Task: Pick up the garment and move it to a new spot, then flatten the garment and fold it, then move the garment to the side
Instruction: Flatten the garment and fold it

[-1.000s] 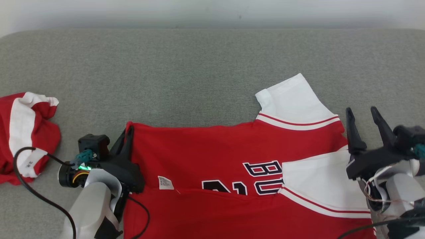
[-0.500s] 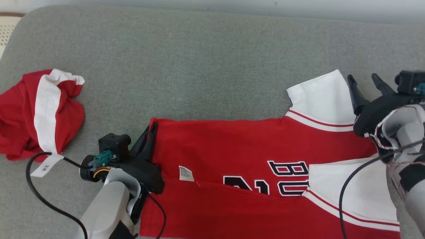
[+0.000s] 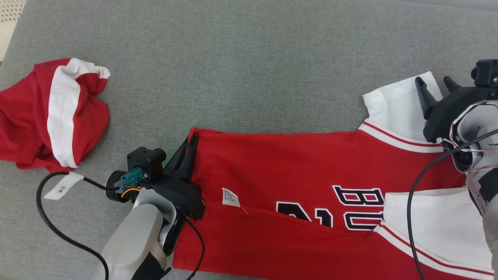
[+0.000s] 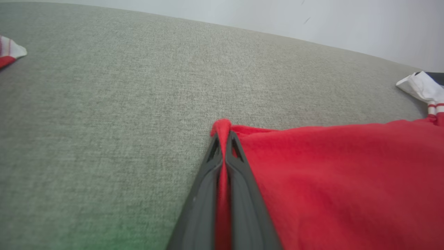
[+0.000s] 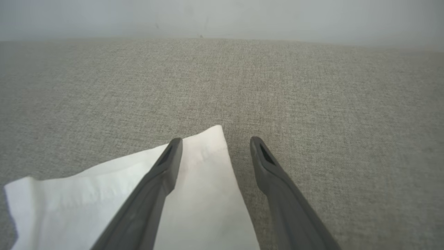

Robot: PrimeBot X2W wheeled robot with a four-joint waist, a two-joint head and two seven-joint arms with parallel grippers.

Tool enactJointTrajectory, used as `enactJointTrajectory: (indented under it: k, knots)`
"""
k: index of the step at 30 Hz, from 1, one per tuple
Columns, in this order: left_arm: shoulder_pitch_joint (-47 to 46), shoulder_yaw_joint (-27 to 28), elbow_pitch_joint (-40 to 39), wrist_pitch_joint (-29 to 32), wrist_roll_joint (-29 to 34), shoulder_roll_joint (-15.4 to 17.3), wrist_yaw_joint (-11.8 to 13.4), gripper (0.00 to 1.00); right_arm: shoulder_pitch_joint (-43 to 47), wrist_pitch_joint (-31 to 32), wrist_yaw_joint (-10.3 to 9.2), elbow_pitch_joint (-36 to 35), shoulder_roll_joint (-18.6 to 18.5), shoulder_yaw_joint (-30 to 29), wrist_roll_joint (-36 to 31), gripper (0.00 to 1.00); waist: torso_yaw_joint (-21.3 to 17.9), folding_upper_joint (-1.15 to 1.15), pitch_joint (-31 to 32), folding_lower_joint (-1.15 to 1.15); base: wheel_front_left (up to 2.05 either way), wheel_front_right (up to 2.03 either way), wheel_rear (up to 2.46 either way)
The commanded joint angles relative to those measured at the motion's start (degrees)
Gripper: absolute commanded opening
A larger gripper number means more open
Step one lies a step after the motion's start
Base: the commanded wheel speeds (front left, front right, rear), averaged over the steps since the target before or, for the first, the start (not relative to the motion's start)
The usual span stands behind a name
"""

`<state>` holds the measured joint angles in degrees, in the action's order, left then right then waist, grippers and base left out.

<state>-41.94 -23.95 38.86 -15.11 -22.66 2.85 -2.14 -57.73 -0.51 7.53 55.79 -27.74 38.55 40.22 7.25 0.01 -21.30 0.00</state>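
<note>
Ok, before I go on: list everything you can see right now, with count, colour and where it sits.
jersey: one, red with white sleeves and dark lettering, spread out on the near right of the surface
care label: one, white, on the jersey near its left edge
crumpled garment: one, red and white, far left, apart from the jersey
tag: one, white, by the crumpled garment's near edge
surface: one, grey fabric, under everything
left gripper: one, dark, shut on the jersey's far left corner
right gripper: one, dark, open over the far sleeve's corner
</note>
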Motion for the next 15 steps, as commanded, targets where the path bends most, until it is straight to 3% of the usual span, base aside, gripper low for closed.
enactJointTrajectory:
  k: [1,2,3,4,7,8,15]
  knots:
    - [-0.34,-0.31,0.0,-0.05,-0.93,0.1,0.42,0.0,-1.13,0.19,-0.08,0.95,-0.51,1.11,0.93,0.95,0.72,-0.01,-0.71,0.0,0.0,0.0,0.0]
    - [-0.42,-0.41,0.0,-0.05,-1.21,0.12,0.58,0.0,-1.44,0.57,-0.08,1.6,-0.57,1.62,1.19,0.87,0.83,-0.01,-0.81,0.0,0.0,0.0,0.0]
    - [-0.54,-0.53,-0.01,-0.05,-1.37,0.1,0.7,0.0,-1.65,0.61,-0.08,1.92,-0.48,2.06,1.62,0.71,0.91,-0.01,-0.9,0.0,0.0,0.0,0.0]
    - [-0.54,-0.53,-0.01,-0.05,-1.37,0.1,0.7,0.0,-1.65,0.61,-0.08,1.92,-0.48,2.06,1.62,0.71,0.91,-0.01,-0.9,0.0,0.0,0.0,0.0]
    - [-0.81,-0.62,0.03,-0.04,-1.69,0.15,0.84,0.0,-2.5,0.1,-0.08,2.7,-0.44,3.22,2.49,0.25,1.0,-0.01,-1.22,0.0,0.0,0.0,0.0]
    - [-0.91,-0.57,0.06,-0.04,-1.7,0.15,0.92,0.0,-2.77,-0.15,-0.08,2.89,-0.39,3.6,2.86,0.0,0.97,-0.01,-1.31,0.0,0.0,0.0,0.0]
    - [-0.18,1.17,0.76,-0.01,-0.82,0.2,1.25,0.0,-3.45,-4.49,-0.08,3.6,-0.22,5.7,4.55,0.0,-0.15,-0.01,-0.57,0.0,0.0,0.0,0.0]
